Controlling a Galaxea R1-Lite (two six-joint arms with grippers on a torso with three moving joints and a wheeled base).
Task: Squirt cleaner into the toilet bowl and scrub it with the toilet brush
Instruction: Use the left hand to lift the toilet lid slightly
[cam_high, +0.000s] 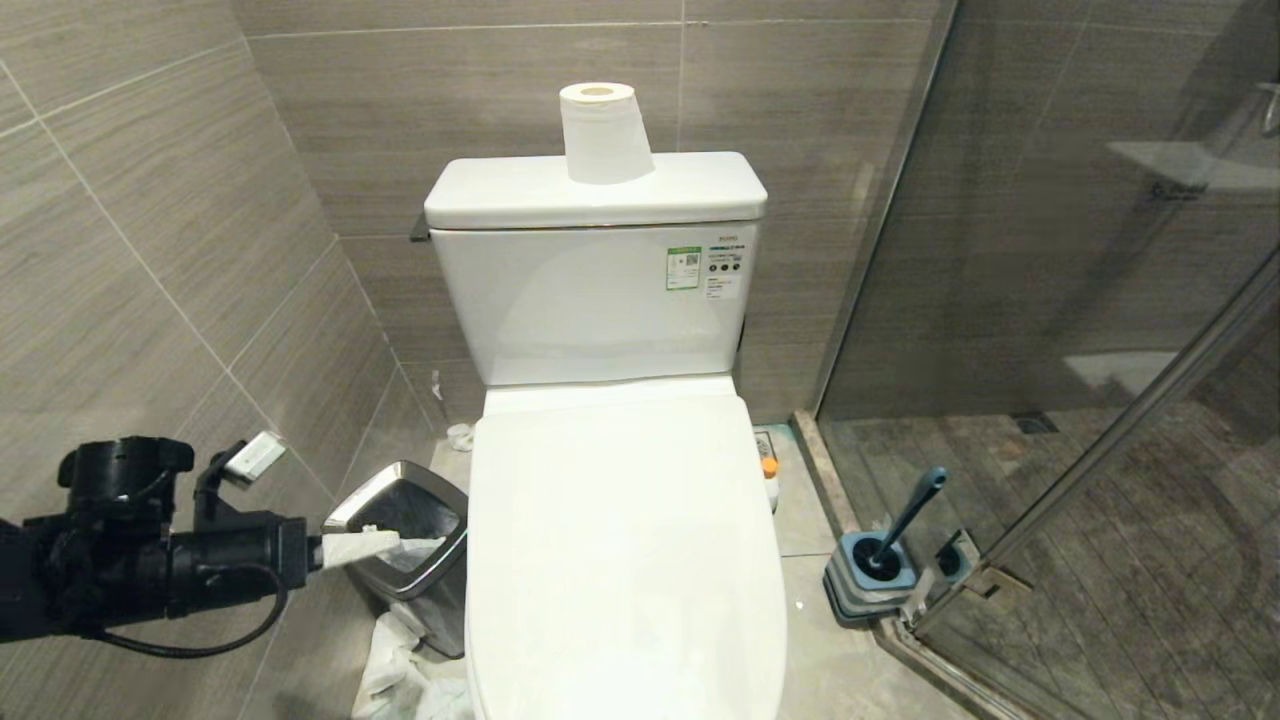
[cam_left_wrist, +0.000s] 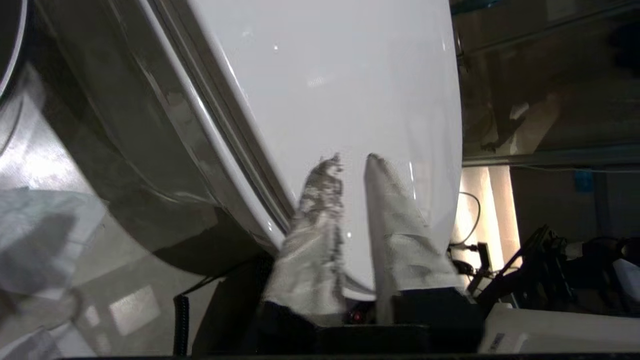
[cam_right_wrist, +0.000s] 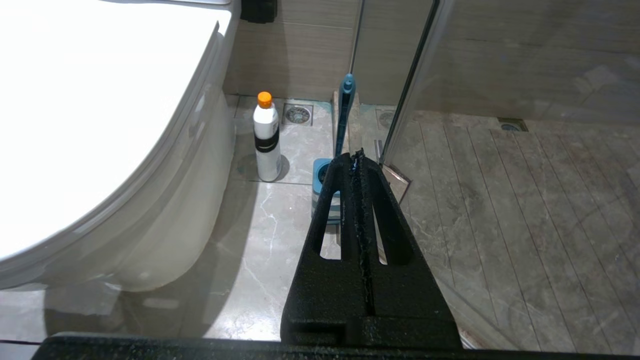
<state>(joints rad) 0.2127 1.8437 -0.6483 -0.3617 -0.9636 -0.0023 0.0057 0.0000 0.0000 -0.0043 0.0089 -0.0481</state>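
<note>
The toilet bowl (cam_high: 625, 560) fills the lower centre of the head view, a glossy white oval with its lid down, so the inside is hidden; behind it stands the white cistern (cam_high: 600, 290) with a roll of toilet paper (cam_high: 603, 130) upright on top. At the lower right of that view the toilet brush (cam_high: 905, 525) leans in its squat blue-grey holder (cam_high: 865, 585), the slim teal handle tilting up and to the right, just beside the glass shower partition (cam_high: 1080, 300). A white bottle with an orange cap (cam_right_wrist: 266, 137) stands on the floor tiles between the bowl and the brush, near the upper middle of the right wrist view. At the lower left of the head view the black left arm reaches in level from the frame's edge, and the left gripper (cam_high: 385, 547), its fingers wrapped in pale cloth, points toward the chrome-rimmed bin (cam_high: 410, 550) beside the bowl; crumpled white paper (cam_high: 400, 680) lies on the floor below the bin. In the left wrist view its fingers (cam_left_wrist: 320, 235) stand slightly apart with a narrow gap between them and nothing held, the white lid just beyond them. The right gripper (cam_right_wrist: 357, 156) appears only in its own wrist view, black fingers pressed together and empty, aimed at the brush holder.
</note>
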